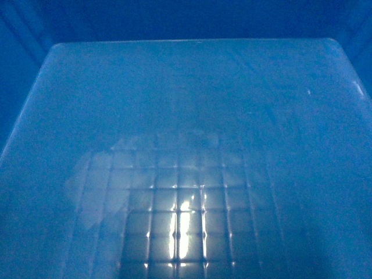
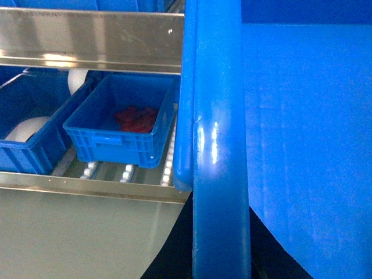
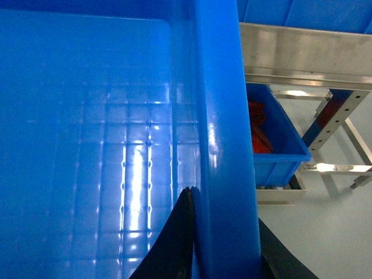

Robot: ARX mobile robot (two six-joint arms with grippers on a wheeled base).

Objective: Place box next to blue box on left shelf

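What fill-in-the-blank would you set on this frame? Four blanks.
1. The box floor shows a square ____ pattern.
2. The small crate on the shelf holds something ____ in colour.
3. That crate rests on small white ____.
4. The right gripper straddles the box's ____.
Missing: grid; red; rollers; rim.

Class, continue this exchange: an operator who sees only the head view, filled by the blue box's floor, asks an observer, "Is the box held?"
Observer: The right gripper has dark fingers on both sides of the box rim.
Operator: And the other side?
Observer: The left gripper straddles that rim the same way.
Operator: What's ahead?
Observer: The left shelf, its rollers carrying a blue crate with something red inside.
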